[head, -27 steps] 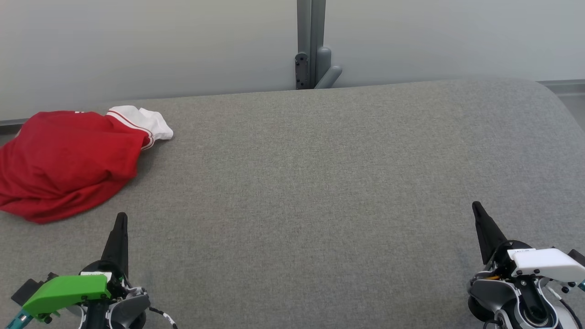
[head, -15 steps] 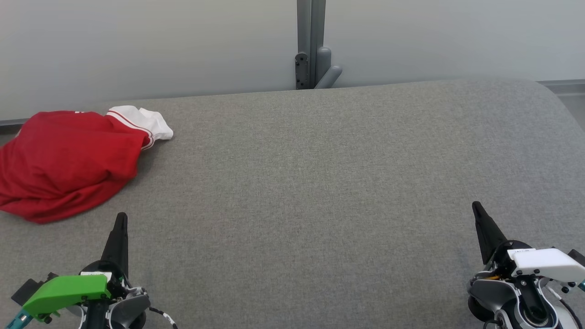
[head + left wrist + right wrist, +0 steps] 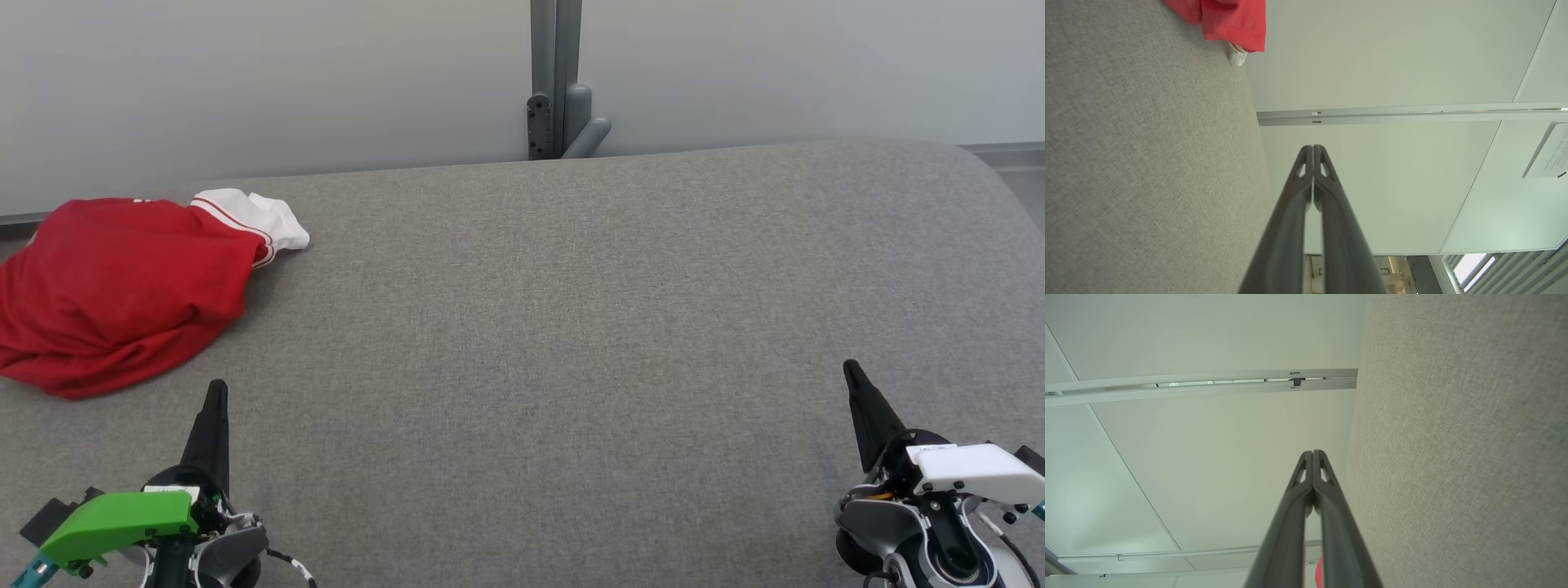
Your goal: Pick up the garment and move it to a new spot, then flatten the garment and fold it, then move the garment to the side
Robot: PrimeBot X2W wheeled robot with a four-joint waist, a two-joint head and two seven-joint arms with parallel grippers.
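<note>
Both tools are shut tight, the left tool [image 3: 215, 390] and the right tool [image 3: 852, 371]. Their dark fingers are pressed together and hold nothing. They sit low by the near edge of the tabletop [image 3: 571, 343], one toward each near corner.

The garment [image 3: 114, 286] is a red top. It lies in a soft heap at the far left corner of the tabletop, and part of it runs off the left side of the head view. A white sleeve end [image 3: 265, 219] with thin red stripes pokes out along the far edge. The left tool is near the heap but not touching it. The right tool is well apart from it.

I think the cloth is light, soft and floppy. It will sag and bunch up when lifted, and it will not break. It may slip if only a thin bit is pinched. The thick fold at the near side of the heap looks like a good place to grab. The tool must open first.

Behind the far edge are a pale wall [image 3: 245, 82] and a grey post [image 3: 555, 82].
</note>
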